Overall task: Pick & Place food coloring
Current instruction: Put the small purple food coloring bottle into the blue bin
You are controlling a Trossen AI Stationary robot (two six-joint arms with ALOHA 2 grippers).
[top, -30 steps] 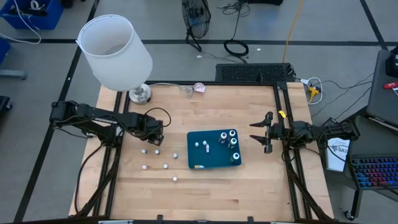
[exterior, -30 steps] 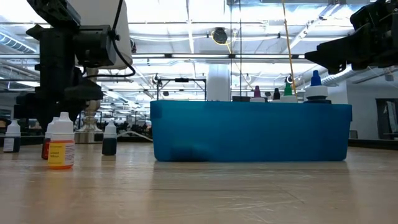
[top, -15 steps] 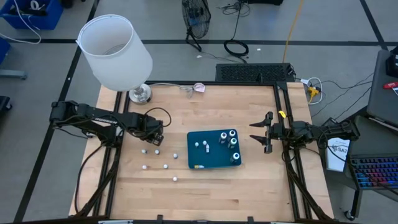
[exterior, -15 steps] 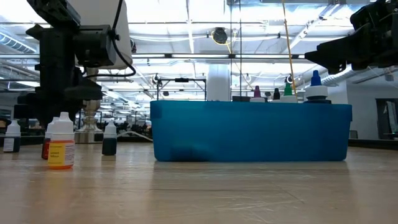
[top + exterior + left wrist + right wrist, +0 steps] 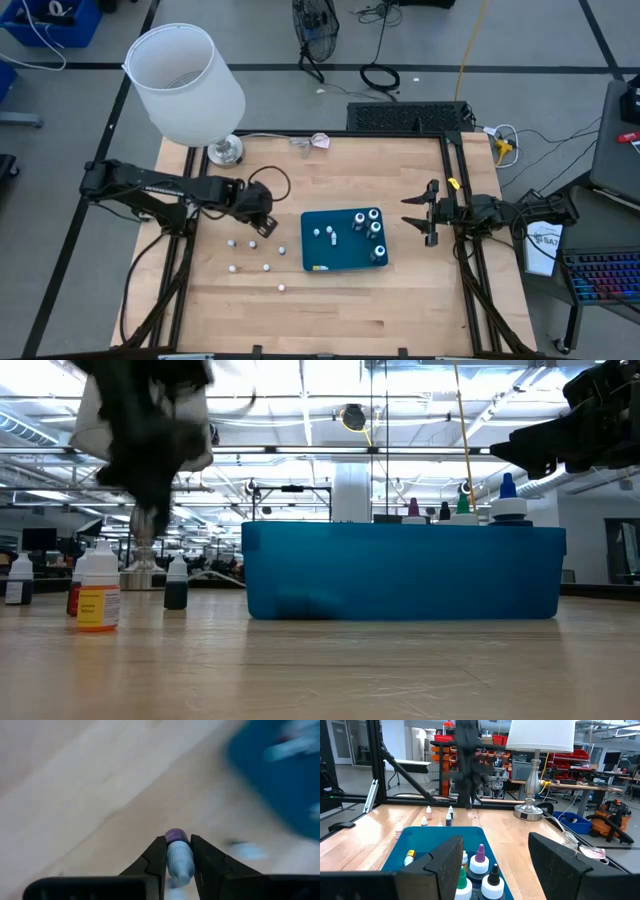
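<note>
On the left we see the left gripper (image 5: 262,226) above the table (image 5: 400,300), its fingers (image 5: 156,857) clamped on a small food coloring bottle (image 5: 178,857) with a white tip. Loose bottles (image 5: 266,266) stand just beside it, near the blue tray (image 5: 345,262), which holds more bottles (image 5: 372,228). At the right edge, the right gripper (image 5: 425,212) hangs with its fingers apart.

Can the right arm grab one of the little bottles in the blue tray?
Probably yes. The right gripper hangs open just beside the blue tray, nothing stands between them, and some of the bottles sit upright with caps free.
</note>
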